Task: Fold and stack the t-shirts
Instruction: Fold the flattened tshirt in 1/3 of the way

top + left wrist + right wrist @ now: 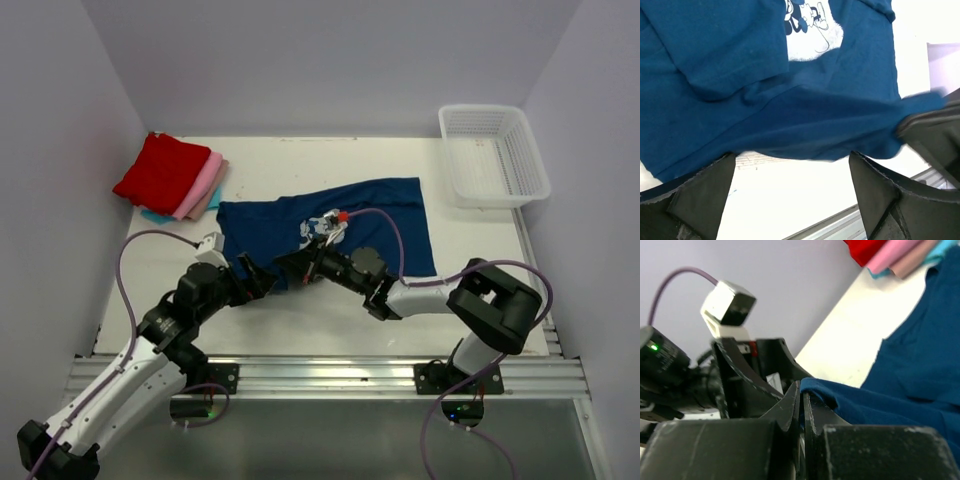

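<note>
One edge of the navy t-shirt (390, 215) sits pinched in the right fingers (789, 407); left fingers (697, 200) spread.

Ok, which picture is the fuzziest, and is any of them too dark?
Right wrist view is fuzziest: the right gripper, pinching the navy t-shirt, sits right at the lens. Left wrist view: cloth sharp, left gripper soft-edged and dark. Top view: clear, evenly lit. None too dark.

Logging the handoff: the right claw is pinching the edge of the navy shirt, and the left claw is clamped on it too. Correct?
Not quite. The left claw stands open, gripping nothing, as the left wrist view shows. The right claw is indeed pinching the edge of the navy shirt.
</note>
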Tool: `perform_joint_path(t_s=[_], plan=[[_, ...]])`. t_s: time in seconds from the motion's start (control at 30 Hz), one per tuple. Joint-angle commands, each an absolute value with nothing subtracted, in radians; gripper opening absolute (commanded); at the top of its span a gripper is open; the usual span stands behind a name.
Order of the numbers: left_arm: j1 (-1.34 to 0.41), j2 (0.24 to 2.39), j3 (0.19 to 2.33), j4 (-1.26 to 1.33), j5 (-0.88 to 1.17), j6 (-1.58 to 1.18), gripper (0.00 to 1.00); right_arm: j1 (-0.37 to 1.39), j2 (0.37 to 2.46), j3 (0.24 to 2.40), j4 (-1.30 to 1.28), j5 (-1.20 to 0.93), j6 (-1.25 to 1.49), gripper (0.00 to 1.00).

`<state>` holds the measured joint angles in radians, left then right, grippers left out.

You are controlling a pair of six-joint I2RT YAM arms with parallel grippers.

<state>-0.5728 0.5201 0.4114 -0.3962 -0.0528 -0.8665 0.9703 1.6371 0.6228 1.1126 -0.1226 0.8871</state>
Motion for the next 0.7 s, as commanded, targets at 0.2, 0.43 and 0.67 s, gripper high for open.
perform_joint_path(t_s=[0.2,0.43,0.67], plan=[[-0.580,0.361,0.348,-0.445,0.077,-0.933,1.00,0.968,1.627,0.799,0.970,-0.164,0.812,0.00],[-0.578,0.276,0.324,-0.502,0.091,-0.879,1.00,0.954,1.700,0.939,0.804,-0.192,0.787,0.00],[-0.580,0.354,0.310,-0.433,0.117,-0.825,1.00,0.954,1.723,1.112,0.543,-0.212,0.709,0.00]])
